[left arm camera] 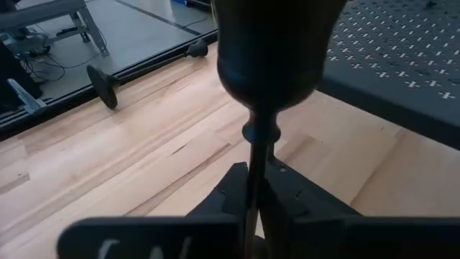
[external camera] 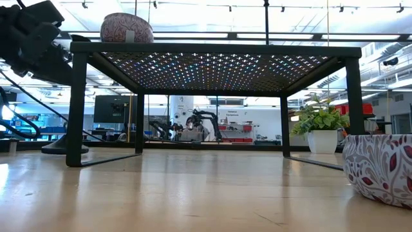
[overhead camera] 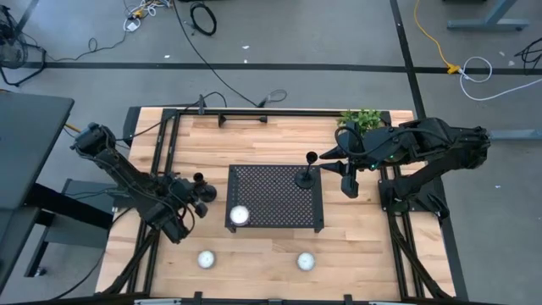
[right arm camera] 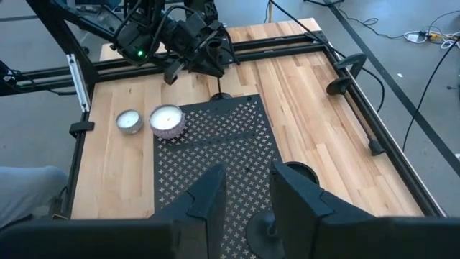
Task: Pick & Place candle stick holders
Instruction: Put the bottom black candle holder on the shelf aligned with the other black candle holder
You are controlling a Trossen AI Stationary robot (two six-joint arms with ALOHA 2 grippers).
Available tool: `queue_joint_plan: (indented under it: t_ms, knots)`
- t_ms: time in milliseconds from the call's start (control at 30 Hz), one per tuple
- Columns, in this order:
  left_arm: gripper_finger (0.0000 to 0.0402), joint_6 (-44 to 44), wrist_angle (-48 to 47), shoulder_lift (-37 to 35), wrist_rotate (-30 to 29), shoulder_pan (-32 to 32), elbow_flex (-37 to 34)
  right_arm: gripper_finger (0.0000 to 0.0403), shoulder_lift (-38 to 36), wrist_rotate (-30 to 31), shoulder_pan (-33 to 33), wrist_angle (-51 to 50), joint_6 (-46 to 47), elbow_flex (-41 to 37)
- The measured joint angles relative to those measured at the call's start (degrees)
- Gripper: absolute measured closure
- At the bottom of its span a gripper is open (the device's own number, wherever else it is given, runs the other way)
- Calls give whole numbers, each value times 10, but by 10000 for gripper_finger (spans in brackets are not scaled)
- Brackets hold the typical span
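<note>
Three black candle stick holders show. One stands on the wood just left of the black perforated tray [overhead camera: 275,199], and my left gripper [left arm camera: 251,198] is shut on its thin stem below the cup [left arm camera: 273,50]. A second holder [overhead camera: 305,176] stands on the tray near its far right corner. The third [left arm camera: 108,86] lies on its side by the table's far edge. My right gripper [overhead camera: 347,182] hangs open just right of the tray, with nothing between its fingers [right arm camera: 208,194]. My left gripper pinches the holder's thin stem [left arm camera: 253,162], just under the small knob below the cup, between its two fingers. The fingers come slanting down from the table's left and lie across the stem. The holder stands upright, and its round base [external camera: 64,147] rests on the table.
One patterned candle [overhead camera: 240,216] sits on the tray's near left corner, and two more [overhead camera: 206,258] [overhead camera: 306,261] stand on the wood toward the near edge. A potted plant [overhead camera: 364,119] stands at the far right. Black frame rails run along the table's edges.
</note>
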Motion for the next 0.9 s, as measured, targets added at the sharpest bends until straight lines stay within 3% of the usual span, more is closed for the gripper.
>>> queue_joint_plan:
  t_ms: [167,333,667,900]
  knots:
    - [387,0,-24,-22,-5,0,13,295,0,0,0,0,3,0]
    - [387,48,-88,-66,-14,-1,89,295,0,0,0,0,3,0]
    - [387,412,-69,-108,-24,-2,354,295,1,0,0,34,-1,0]
    - [387,708,92,-107,39,0,467,295,26,-4,0,90,-32,0]
